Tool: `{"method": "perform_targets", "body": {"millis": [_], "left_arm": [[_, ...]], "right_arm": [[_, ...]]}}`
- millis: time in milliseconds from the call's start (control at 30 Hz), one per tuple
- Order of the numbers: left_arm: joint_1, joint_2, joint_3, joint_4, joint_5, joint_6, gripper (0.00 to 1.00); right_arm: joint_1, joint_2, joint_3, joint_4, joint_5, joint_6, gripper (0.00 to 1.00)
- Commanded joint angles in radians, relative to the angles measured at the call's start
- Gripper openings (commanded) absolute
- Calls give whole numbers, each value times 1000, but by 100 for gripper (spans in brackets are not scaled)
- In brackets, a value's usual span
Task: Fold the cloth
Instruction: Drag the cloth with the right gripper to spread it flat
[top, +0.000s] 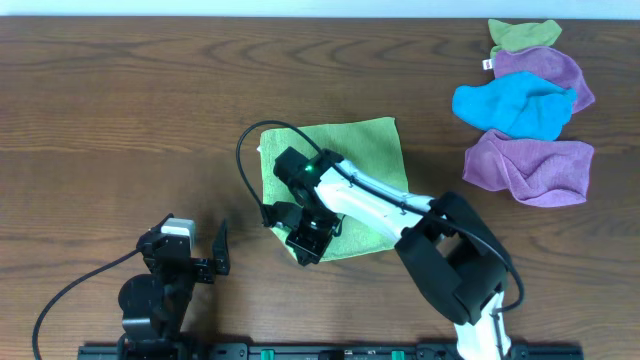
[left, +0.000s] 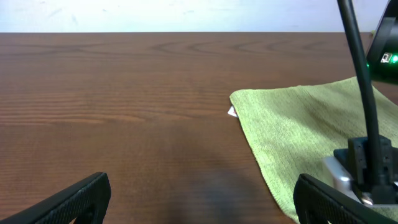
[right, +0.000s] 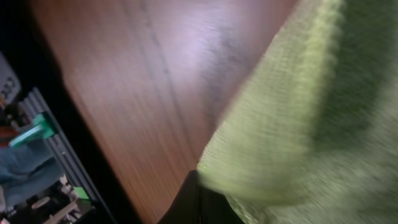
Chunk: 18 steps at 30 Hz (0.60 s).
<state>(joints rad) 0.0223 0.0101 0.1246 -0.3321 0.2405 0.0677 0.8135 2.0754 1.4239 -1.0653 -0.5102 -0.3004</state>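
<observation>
The cloth (top: 370, 150) is lime green and lies spread in the middle of the table. My right arm reaches over it, and my right gripper (top: 305, 243) sits at its front left corner. In the right wrist view the gripper (right: 200, 186) is shut, with the edge of the cloth (right: 298, 112) pinched between its dark fingers; the picture is blurred. My left gripper (top: 195, 242) rests low at the front left, apart from the cloth. It stands open (left: 202, 199) over bare wood, with the cloth's left edge (left: 298, 124) just beyond its right finger.
A heap of other cloths lies at the back right: a green one (top: 525, 35), a purple one (top: 545, 70), a blue one (top: 515, 105) and another purple one (top: 530, 165). The right arm's black cable (top: 245, 150) loops left of the cloth.
</observation>
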Motion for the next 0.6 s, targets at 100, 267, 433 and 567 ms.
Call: {"method": "perform_targets", "body": {"millis": [100, 267, 433, 567], "left_arm": [[-3, -6, -23, -2, 12, 4, 95], [-3, -6, -23, -2, 12, 3, 95], [-3, -6, -23, -3, 12, 3, 95], [-3, -6, -23, -2, 12, 3, 95]], "right_arm": [[23, -16, -5, 2, -63, -61, 1], [12, -16, 1, 2, -45, -72, 1], [-52, -24, 60, -22, -43, -25, 2], [-139, -61, 81, -27, 28, 35, 2]]}}
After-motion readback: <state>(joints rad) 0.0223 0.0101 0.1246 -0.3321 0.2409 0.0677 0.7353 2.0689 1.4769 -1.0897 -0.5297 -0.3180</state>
